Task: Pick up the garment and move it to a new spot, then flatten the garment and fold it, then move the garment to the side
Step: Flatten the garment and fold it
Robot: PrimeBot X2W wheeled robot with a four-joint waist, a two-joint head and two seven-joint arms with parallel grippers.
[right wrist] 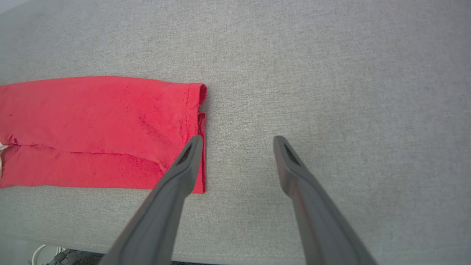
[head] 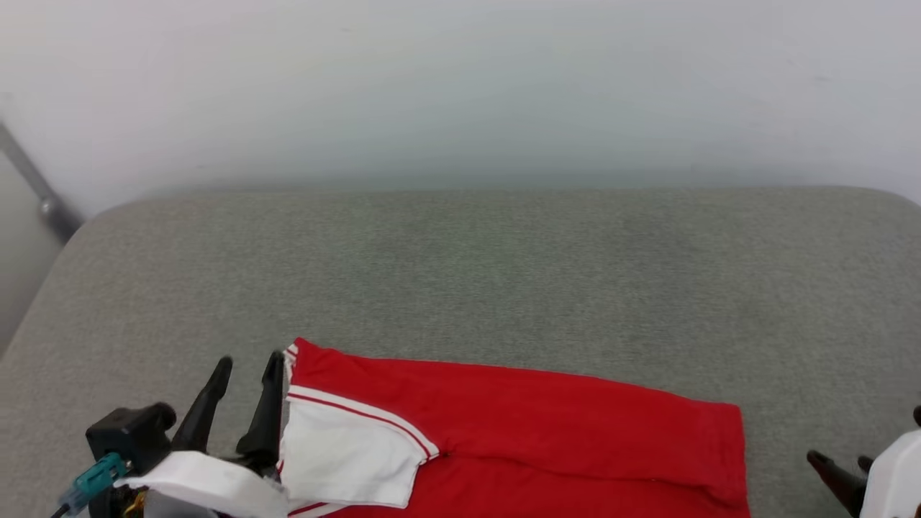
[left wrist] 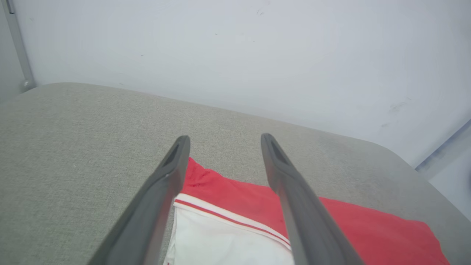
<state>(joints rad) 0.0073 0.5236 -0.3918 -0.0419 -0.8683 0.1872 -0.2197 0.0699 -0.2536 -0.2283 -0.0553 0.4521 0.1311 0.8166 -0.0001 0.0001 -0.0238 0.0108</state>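
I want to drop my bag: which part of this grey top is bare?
Free: the grey top between the garment and the wall, and the strip right of its hem. Crowded: the near edge, garment flanked by left hand and right hand.

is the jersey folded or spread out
Folded: the garment lies as a narrow red band, white sleeve laid over it, two hem layers stacked at its end.

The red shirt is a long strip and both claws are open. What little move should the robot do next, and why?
Probably lower the right gripper and pinch the garment's hem end. The garment lies in a long strip on the grey surface, and both grippers stand open, the right gripper by the hem, holding nothing.
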